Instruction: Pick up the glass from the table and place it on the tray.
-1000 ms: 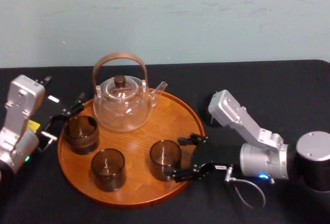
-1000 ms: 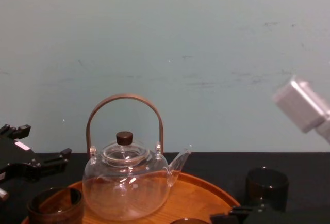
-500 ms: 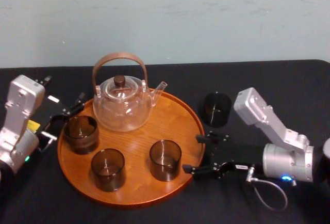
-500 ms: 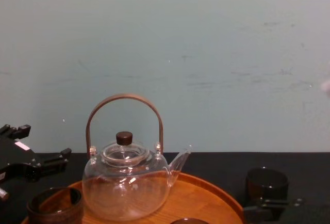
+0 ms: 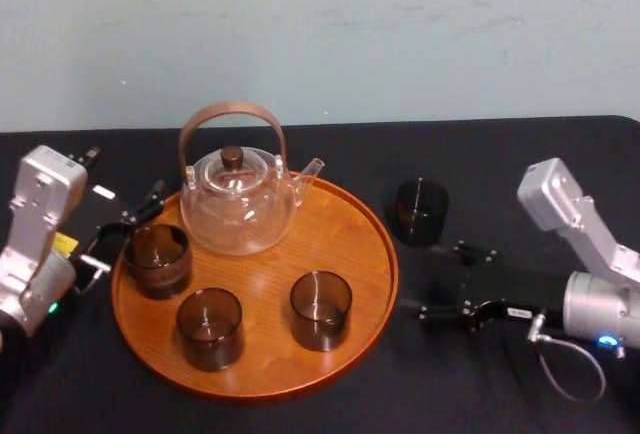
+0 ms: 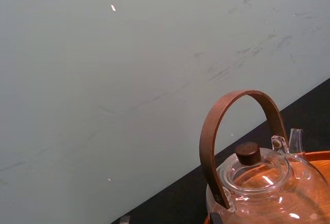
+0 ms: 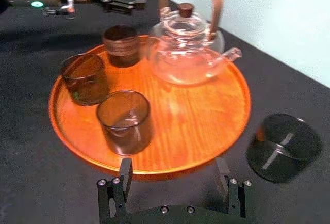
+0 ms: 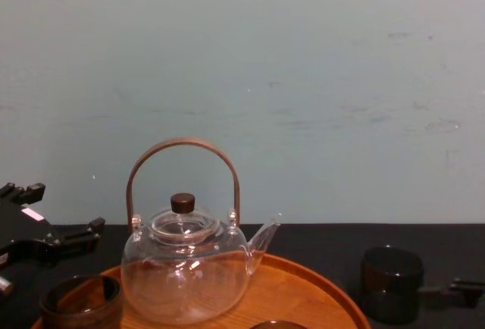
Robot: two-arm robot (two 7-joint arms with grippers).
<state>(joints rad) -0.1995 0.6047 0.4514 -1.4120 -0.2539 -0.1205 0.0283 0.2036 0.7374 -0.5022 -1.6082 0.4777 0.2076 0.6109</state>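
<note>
black table (image 5: 520, 154): right pincer (image 5: 426, 276) gapes beside tray (image 5: 270, 274).

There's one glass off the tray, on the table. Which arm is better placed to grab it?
Right. The right end effector, open, hovers over the table near the glass, right of the tray. The left end effector sits at the tray's far left edge, with the teapot between.

Head view: high, looking forward and down over the tray (image 5: 345, 239) and teapot (image 5: 238, 209); chest view: low, across the table (image 8: 318, 234) toward the wall (image 8: 303, 79), sharing the teapot. Right wrist view: close, angled down across the tray from its right side; left wrist view: tilted, seemingly beside the teapot, facing the wall.
</note>
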